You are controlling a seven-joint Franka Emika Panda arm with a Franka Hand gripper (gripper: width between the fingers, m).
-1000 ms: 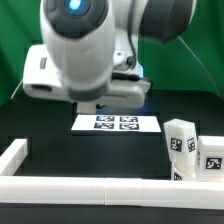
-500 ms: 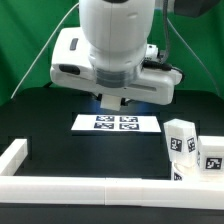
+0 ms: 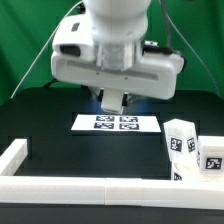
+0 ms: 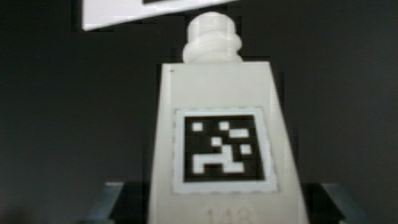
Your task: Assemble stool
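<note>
We see one stool leg (image 4: pixel 221 95) clamped in the gripper (image 4: pixel 222 206), whose two dark fingers (image 4: pixel 119 203) press on the leg's wide lower end from either side. The leg is a chunky white block that narrows toward a ribbed, rounded tip (image 4: pixel 214 40) pointing away from the hand. On its flat face it carries a square black-and-white marker tag (image 4: pixel 226 148). The print is a pattern of blocks, and we can read no letters or numbers in it.

In the exterior view the held leg hangs in the air beneath the big white wrist of the arm (image 3: pixel 112 45), clear of the black table (image 3: pixel 50 125). Just below it in that picture lies the marker board (image 3: pixel 117 122) with its two rows of tags. We cannot tell whether the leg is directly over the board or behind it.

At the exterior view's right, well apart from the gripper, two more legs (image 3: pixel 180 138) (image 3: pixel 211 153) stand upright close together, each with a tag on its face. The long white border rail (image 3: pixel 80 186) runs across the front and turns back at the exterior view's left. A green backdrop (image 3: pixel 25 40) hangs behind the arm.
</note>
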